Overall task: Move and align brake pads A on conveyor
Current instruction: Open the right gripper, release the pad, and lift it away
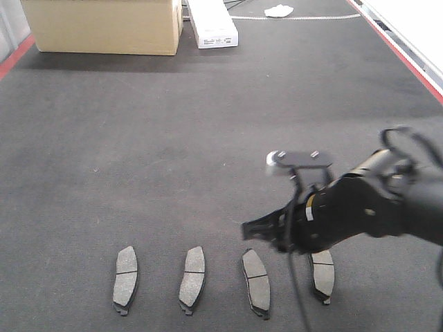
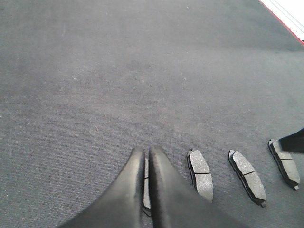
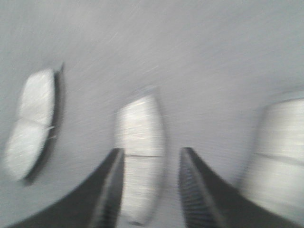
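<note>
Four brake pads A are lying in a row near the front edge of the conveyor (image 1: 208, 138), each running roughly front to back with gaps between them. Going left to right in the front view, the first pad (image 1: 125, 279) is sitting well clear of the arms, the second pad (image 1: 192, 279) is lying just beside it, the third pad (image 1: 255, 282) is tilting slightly, and the fourth pad (image 1: 322, 275) is partly hiding under the black right arm. At the back left a cardboard box (image 1: 104, 26) is resting on the belt, with a white box (image 1: 212, 24) beside it. The left gripper (image 2: 146, 156) is holding its jaws pressed together above one pad. The right gripper (image 3: 149, 164) is hanging with jaws parted over a blurred pad, gripping nothing.
</note>
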Controlling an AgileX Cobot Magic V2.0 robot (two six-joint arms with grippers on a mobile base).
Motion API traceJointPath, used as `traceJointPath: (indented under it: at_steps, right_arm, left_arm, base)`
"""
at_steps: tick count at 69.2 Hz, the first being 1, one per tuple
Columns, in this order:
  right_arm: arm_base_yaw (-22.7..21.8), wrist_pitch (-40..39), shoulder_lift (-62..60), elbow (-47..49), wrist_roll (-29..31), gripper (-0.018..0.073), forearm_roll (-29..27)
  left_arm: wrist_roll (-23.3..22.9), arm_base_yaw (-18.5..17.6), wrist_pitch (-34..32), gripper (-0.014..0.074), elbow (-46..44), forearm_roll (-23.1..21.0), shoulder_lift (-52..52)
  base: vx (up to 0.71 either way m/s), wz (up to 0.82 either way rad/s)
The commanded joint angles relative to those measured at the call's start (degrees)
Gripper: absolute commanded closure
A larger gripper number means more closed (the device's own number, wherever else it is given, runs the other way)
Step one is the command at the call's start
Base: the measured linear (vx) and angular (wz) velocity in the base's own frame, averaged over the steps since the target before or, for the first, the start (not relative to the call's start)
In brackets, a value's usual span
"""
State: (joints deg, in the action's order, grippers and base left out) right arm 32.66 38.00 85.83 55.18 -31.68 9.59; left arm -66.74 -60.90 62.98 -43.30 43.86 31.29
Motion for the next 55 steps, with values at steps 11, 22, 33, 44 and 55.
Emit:
traceJointPath:
  at_steps: [11,22,33,44,55]
  right_arm:
    - [-0.2,6.3,-9.1,1.0,-2.2,0.0574,7.8]
    - [-0.2,3.3,-16.8,-5.7,-3.1,0.0562,7.8]
    - [-0.2,3.0,-26.2,-14.4,-4.5,0.0562,7.8]
    - [-0.2,3.8,-35.8,-20.3,-5.3,0.0562,7.8]
    - [-0.2,1.7,-47.0,-25.2,-3.7,0.0562,9.4]
  left_arm:
    - [-0.5,-0.3,-2.5,0.0603,-1.4,2.7,0.4]
    - [-0.5,-0.3,-2.5,0.0603,-1.4,2.7,0.4]
    - [-0.5,-0.3,-2.5,0.0603,-1.4,2.7,0.4]
    - [-0.5,-0.3,-2.5,0.0603,-1.4,2.7,0.4]
    - [-0.5,-0.3,-2.5,0.0603,-1.4,2.7,0.4]
  base:
    - [0.0,0.0]
    - [0.0,0.0]
    - [0.0,0.0]
    - [0.0,0.0]
    - [0.0,0.0]
